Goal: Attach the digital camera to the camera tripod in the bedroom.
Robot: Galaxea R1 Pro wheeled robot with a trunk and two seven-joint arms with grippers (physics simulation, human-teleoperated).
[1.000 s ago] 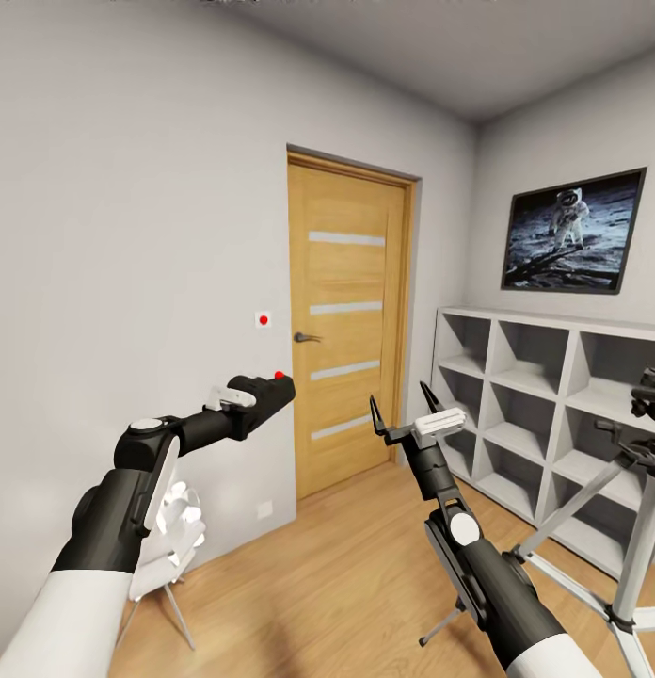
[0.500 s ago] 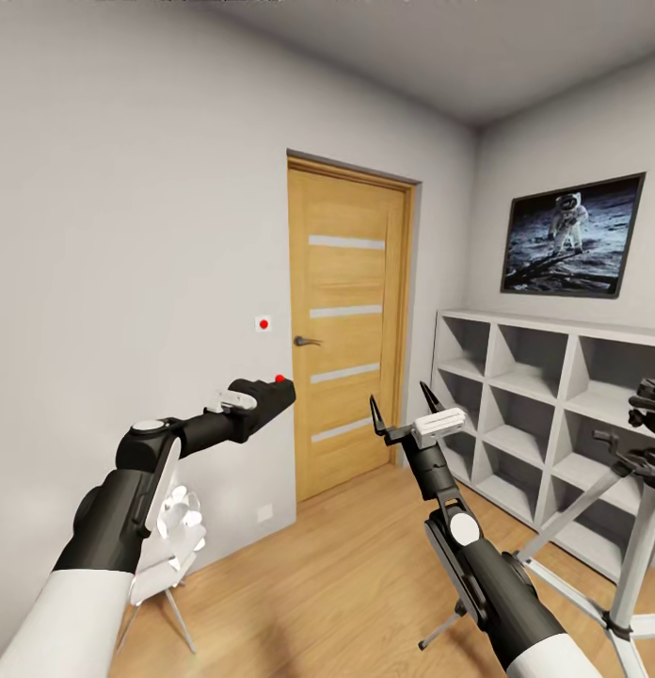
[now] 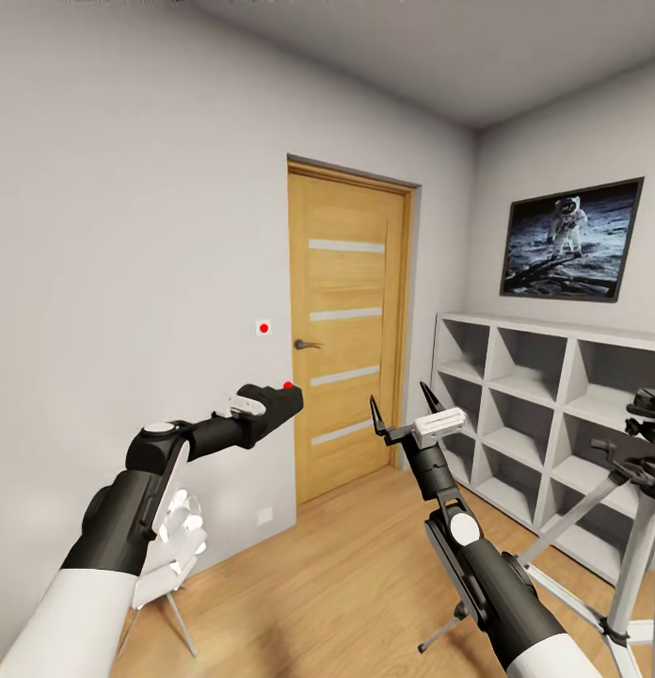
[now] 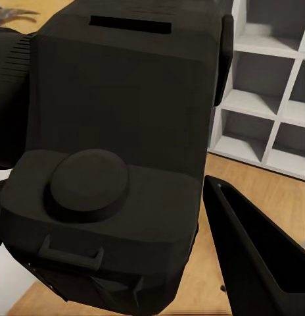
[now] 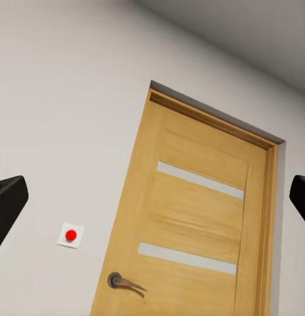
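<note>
1. Head view: the left gripper (image 3: 271, 407) is clamped on the digital camera (image 3: 276, 406), held up before the grey wall beside the oak door (image 3: 344, 325); the right gripper (image 3: 400, 411) stands spread wide, holding nothing; bare plank floor (image 3: 337, 574) lies between the arms; the camera tripod (image 3: 638, 490) — cut off at the right edge — stands by the cube shelving (image 3: 544, 395).
2. Left wrist view: the digital camera's black body hides most; one finger (image 4: 258, 250) shows beside it.
3. Right wrist view: two fingertips (image 5: 8, 204) sit at opposite edges — well apart, facing the door.
</note>
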